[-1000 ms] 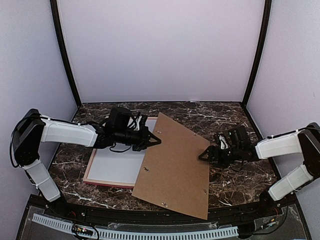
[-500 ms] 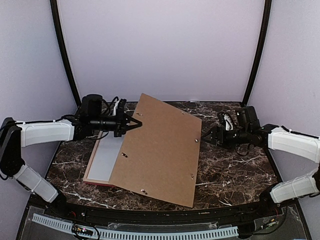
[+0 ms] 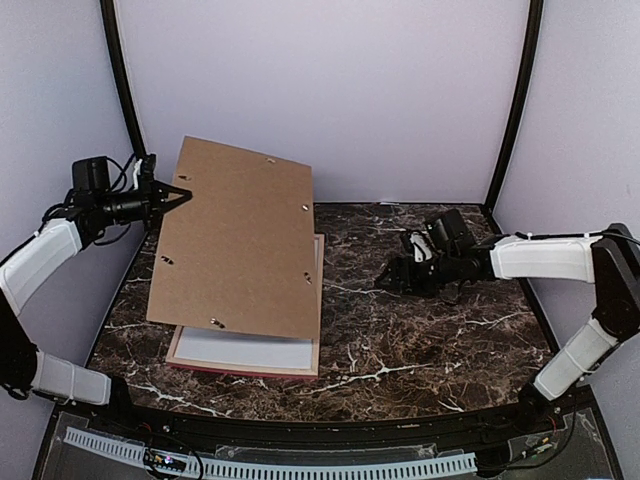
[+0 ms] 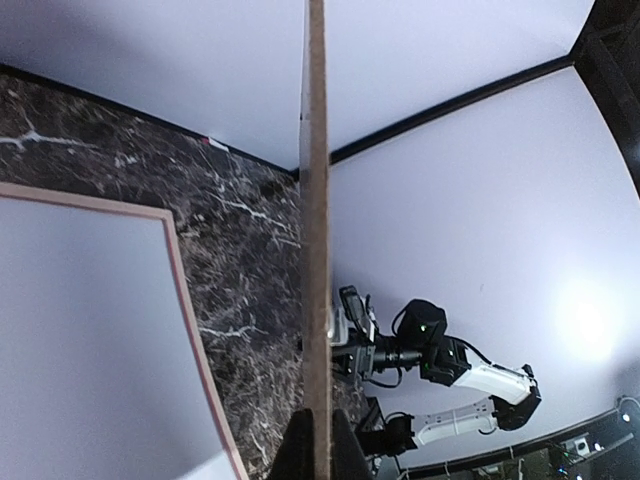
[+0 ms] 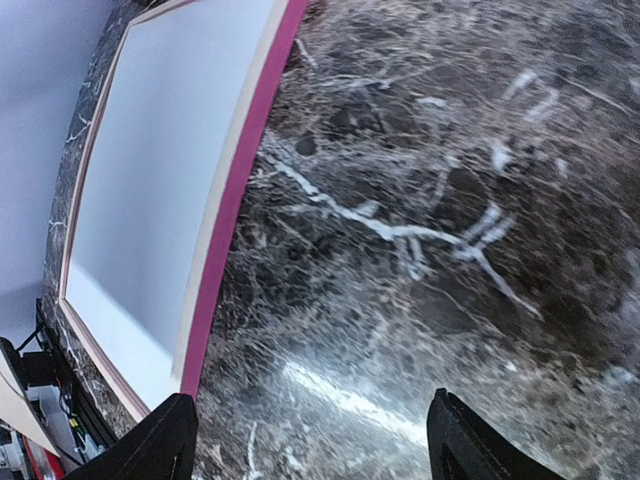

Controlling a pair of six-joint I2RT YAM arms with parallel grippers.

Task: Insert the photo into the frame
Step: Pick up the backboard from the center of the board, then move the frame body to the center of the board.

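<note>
Putting the backing on seems the step in hand: the left pincer (image 3: 178, 193) is clamped on the backing panel (image 3: 235, 240), holding it tilted above the frame (image 3: 319, 300). The frame lies flat on the bench (image 3: 430, 340) with what may be the photo (image 3: 245, 350), white side up, inside. The right pincer (image 3: 395, 280) hovers apart and empty; next the panel wants setting down onto the frame.

Brown hardboard panel (image 3: 235, 245) with small metal clips (image 3: 303, 208), tilted up at left of centre, dark white-veined marble counter (image 3: 420, 340) below, pale walls (image 3: 320, 100), black corner posts (image 3: 512, 110).
</note>
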